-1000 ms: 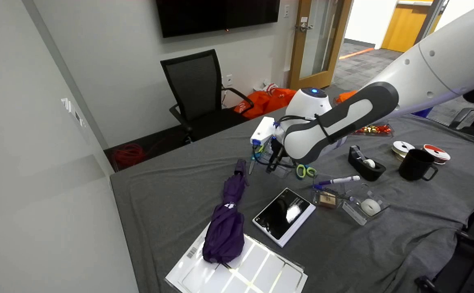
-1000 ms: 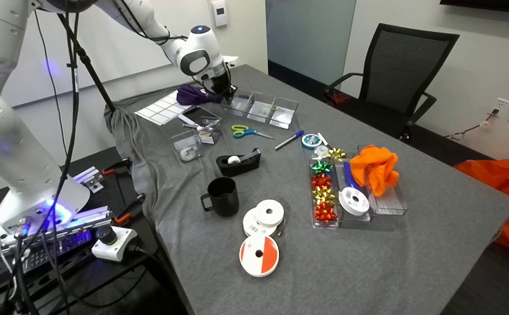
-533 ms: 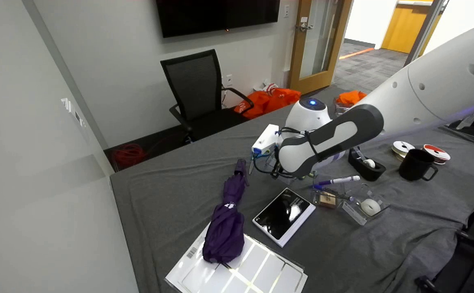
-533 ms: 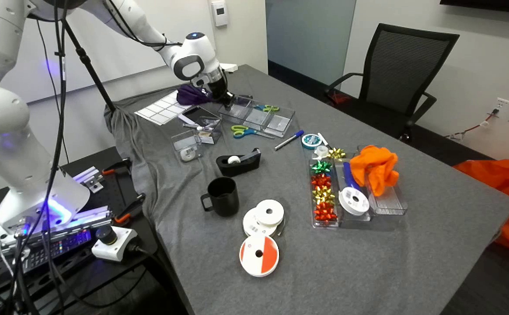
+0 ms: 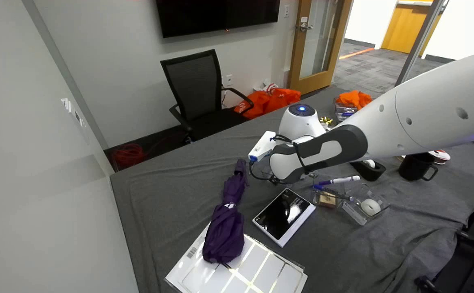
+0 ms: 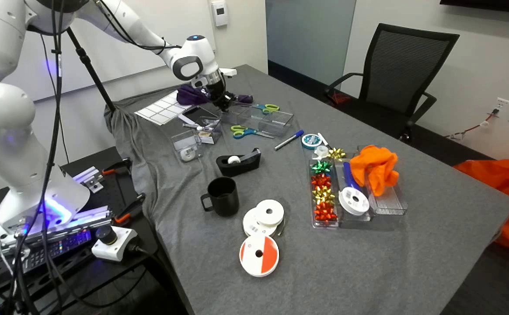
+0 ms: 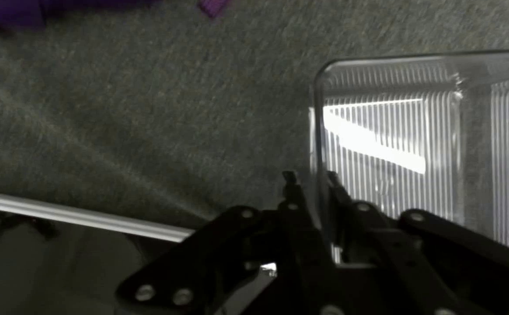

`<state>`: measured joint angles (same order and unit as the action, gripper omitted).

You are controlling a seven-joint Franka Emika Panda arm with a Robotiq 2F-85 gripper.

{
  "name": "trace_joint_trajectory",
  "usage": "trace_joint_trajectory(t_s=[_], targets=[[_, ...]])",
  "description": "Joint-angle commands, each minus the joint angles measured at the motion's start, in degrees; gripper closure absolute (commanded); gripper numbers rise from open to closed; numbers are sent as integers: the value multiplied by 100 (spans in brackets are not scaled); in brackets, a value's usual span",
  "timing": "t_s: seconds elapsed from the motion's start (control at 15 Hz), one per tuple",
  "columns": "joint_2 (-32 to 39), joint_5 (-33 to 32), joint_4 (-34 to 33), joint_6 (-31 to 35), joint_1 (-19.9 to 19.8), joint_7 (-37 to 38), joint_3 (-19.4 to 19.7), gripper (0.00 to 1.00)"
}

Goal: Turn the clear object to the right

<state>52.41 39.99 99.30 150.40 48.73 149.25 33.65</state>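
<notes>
The clear object is a see-through organiser box with compartments (image 6: 261, 120), lying flat on the grey table in an exterior view. In the wrist view its ribbed end compartment (image 7: 440, 131) fills the right side, with a bright glare. My gripper (image 7: 310, 177) straddles the box's end wall: one finger (image 7: 290, 186) is outside, the other inside. A gap shows between the outer finger and the wall; the inner finger is close to or touching it. In an exterior view the gripper (image 6: 224, 107) is at the box's end. In the other picture the arm (image 5: 314, 154) hides the fingers and most of the box.
A purple umbrella (image 5: 227, 219) and black-and-white tablet (image 5: 284, 215) lie near the gripper. Scissors (image 6: 249, 132) lie along the box's near side, another pair (image 6: 268, 108) beyond it. Small clear boxes (image 6: 186, 146), a tape dispenser (image 6: 238, 162) and a black mug (image 6: 222, 197) stand nearer.
The clear box has come down from a raised, tilted pose to lie flat, uncovering the far scissors. The arm has lowered, and the wrist has shifted slightly toward the tablet.
</notes>
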Motion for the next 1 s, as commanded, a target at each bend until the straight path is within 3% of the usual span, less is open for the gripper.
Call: trace_joint_trajectory(t_s=[0.0, 0.27, 0.33, 0.47, 0.73, 0.93], targets=[[59, 106, -206, -187, -66, 0, -42, 50], [-299, 209, 104, 99, -73, -369, -191, 22], [-703, -529, 298, 479, -548, -61, -801, 16], [-1019, -790, 504, 893, -855, -134, -1242, 2], [-1700, -1194, 999, 1480, -1964, -438, -2490, 0], [-2165, -1017, 1511, 1905, -2982, -1099, -3570, 0]])
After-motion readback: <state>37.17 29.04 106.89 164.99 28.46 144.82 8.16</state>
